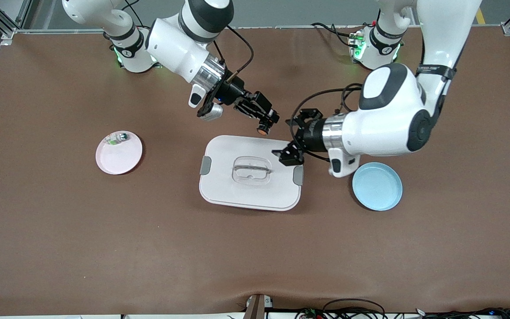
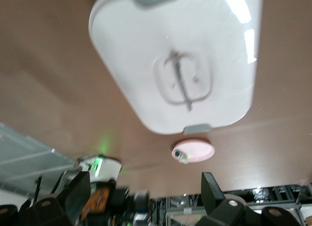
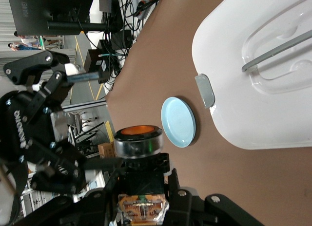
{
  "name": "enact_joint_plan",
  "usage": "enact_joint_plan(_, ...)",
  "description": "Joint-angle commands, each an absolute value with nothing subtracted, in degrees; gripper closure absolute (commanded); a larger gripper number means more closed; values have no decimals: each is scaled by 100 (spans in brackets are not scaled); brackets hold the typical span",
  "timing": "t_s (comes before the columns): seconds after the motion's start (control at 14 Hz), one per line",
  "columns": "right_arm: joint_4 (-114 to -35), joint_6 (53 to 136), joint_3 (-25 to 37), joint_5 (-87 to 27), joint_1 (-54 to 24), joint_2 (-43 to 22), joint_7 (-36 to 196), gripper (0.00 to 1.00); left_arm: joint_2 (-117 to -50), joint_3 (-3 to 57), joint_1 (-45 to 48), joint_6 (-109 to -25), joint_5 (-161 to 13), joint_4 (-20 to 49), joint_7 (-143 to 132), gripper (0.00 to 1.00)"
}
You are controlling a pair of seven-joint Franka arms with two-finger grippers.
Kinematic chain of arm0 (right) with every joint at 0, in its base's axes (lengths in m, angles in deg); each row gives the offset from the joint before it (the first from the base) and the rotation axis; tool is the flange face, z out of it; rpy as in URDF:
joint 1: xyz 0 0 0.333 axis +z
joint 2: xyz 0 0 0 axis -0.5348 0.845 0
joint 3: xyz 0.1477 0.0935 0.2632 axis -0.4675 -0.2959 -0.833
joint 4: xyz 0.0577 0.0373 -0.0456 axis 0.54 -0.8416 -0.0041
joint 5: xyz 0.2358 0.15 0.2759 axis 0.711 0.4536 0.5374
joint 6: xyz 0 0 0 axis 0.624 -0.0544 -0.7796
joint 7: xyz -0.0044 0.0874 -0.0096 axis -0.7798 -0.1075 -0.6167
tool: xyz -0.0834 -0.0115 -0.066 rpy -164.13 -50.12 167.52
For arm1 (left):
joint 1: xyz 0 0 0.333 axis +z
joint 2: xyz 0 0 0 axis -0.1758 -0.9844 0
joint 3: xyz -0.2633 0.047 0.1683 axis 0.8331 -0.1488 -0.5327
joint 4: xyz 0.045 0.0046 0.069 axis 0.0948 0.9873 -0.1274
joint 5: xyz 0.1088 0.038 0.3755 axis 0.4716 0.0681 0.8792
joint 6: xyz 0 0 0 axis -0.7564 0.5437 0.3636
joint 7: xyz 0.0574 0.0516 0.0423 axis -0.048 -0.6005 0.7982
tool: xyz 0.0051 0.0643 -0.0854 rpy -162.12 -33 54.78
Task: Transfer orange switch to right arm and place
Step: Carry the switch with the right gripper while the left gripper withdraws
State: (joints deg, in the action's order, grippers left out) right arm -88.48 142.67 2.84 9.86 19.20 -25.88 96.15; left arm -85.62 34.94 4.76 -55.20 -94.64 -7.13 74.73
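Observation:
The orange switch [image 1: 262, 130], a stubby dark part with an orange cap, hangs in the air with my right gripper [image 1: 267, 122] shut on it. It is over the edge of the white lidded box [image 1: 219, 186] that faces the robots' bases. The right wrist view shows the switch [image 3: 139, 138] upright between that gripper's [image 3: 142, 162] fingers. My left gripper [image 1: 291, 139] stands open just beside the switch, toward the left arm's end, with nothing in it. In the left wrist view its fingers [image 2: 78, 192] are spread wide, and the switch [image 2: 100, 199] shows blurred near one of them.
A blue plate [image 1: 377, 186] lies beside the box toward the left arm's end. A pink plate [image 1: 122, 159] toward the right arm's end carries a small clear-and-green part [image 1: 117, 138]. The box lid has a clear recessed handle [image 1: 251, 169].

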Motion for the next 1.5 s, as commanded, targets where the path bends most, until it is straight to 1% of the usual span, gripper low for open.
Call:
enact_joint_plan(0.0,-9684,13686,297,463,1637,-3497,9664,100,-8427,3257,485,-5433,-8899,-792,7039,0)
enact_joint_plan(0.14,-9983,12932,306,-450,1243,-3893,9672,100,-8322,3177,677,-5433,-8478,-784,6407,0)
enact_joint_plan(0.21,-10054,12423,306,-1020,962,-4060,9672,100,-8269,3168,791,-5425,-8232,-775,6012,0)
enact_joint_plan(0.29,-10029,11670,306,-1844,585,-4201,9681,100,-8260,3168,932,-5425,-8038,-766,5643,0)
enact_joint_plan(0.36,-9889,10862,306,-2844,181,-4290,9672,100,-8260,3168,1055,-5381,-7853,-748,5247,0)
enact_joint_plan(0.5,-9232,9209,288,-4595,-366,-4369,9567,100,-8251,3186,1118,-5022,-6899,-740,4325,0)
enact_joint_plan(0.57,-8977,8732,297,-5134,-472,-4378,9271,100,-8234,3212,1118,-4864,-6423,-740,4025,0)
enact_joint_plan(0.64,-8870,8379,349,-5418,-534,-4431,8842,100,-8164,3212,1127,-4706,-6140,-740,3726,0)
enact_joint_plan(0.79,-8825,8043,604,-5735,-710,-4597,7719,100,-7988,3160,1222,-4555,-5927,-740,3067,0)
enact_joint_plan(0.86,-8833,7937,701,-5989,-815,-4650,7060,100,-7909,3160,1423,-4485,-5866,-740,2550,0)
enact_joint_plan(1.07,-8886,7646,807,-6369,-1412,-4660,5274,100,-7663,3151,1951,-4274,-5813,-757,819,0)
enact_joint_plan(1.29,-9044,7681,807,-6624,-2053,-4634,3876,100,-7539,3159,2251,-3940,-5471,-766,-133,0)
enact_joint_plan(1.43,-9289,7908,816,-6642,-2388,-4642,3172,100,-7530,3168,2252,-3669,-5102,-783,-442,0)
